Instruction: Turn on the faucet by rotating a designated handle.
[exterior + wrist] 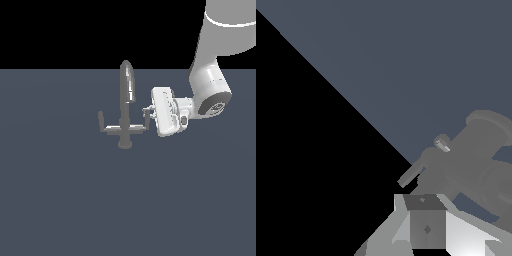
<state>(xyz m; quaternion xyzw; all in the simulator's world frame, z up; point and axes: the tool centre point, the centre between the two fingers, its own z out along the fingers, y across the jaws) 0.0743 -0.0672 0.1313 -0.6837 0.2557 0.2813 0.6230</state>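
Observation:
The faucet [126, 90] stands upright in the middle of the exterior view, with a tall shiny spout, a round base and a crossbar. The handle [145, 121], the crossbar arm on the exterior view's right with its short upturned peg, lies right beside my gripper [149, 112]. The gripper comes in from the exterior view's right, lying level, fingers pointing at the peg. Its fingers look shut together with nothing between them. I cannot tell whether they touch the peg. In the wrist view the faucet [476, 150] lies just past the gripper [425, 201].
The matching arm and peg [101, 121] stick out on the exterior view's left of the spout. The faucet stands on a flat dark blue-grey floor [60, 200]. The white arm [212, 75] rises at the upper right of the exterior view.

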